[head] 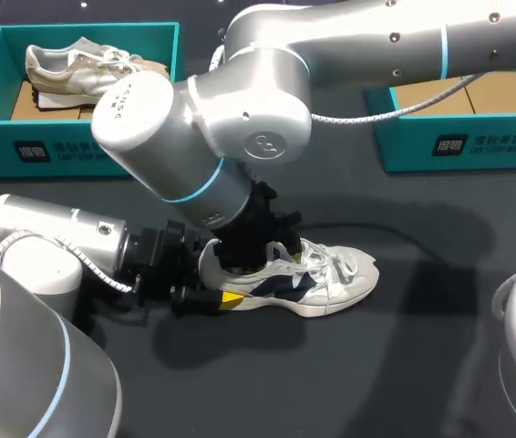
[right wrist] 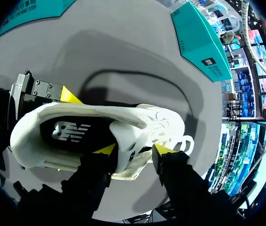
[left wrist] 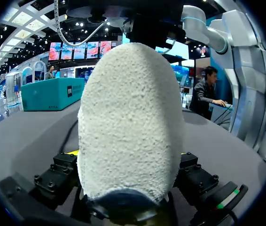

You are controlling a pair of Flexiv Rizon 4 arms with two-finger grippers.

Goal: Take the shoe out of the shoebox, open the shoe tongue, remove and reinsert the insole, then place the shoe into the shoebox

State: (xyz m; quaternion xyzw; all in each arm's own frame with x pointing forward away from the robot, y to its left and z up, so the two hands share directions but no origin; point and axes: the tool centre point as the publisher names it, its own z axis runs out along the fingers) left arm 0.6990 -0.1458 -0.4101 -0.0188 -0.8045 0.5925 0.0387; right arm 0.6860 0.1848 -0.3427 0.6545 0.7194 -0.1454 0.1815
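Head view, starting closest to the camera: the left gripper (head: 194, 290) is at the back of the shoe (head: 322, 278), clamped onto the heel (left wrist: 130, 117) from both sides. In the left wrist view that fuzzy white heel fills the whole space between the finger blocks. The shoe lies on its sole on the dark table (head: 376, 365), toe pointing away from the left arm.

Right above the shoe's opening sits the right gripper (head: 256, 251), coming down from the big arm that crosses over it. Its fingers stand moderately apart and straddle the tongue (right wrist: 126, 141) – one yellow tip is inside the opening over the black insole (right wrist: 72, 134), the other is outside by the laces. It doesn't look pinched shut to me, so I'd call it unclamped.

Far behind the shoe are two teal shoeboxes: one (head: 85, 151) back on the heel side with a beige shoe (head: 85, 64) in it, the other (head: 459, 146) back on the toe side.

What worries me:
- The only hold on the shoe is at the heel, so a hard upward pull on the tongue or insole could tip the toe up or slip the shoe free.
- The outer tip is right by the laces and could snag one.
- The insole could fold if it's caught at its edge.
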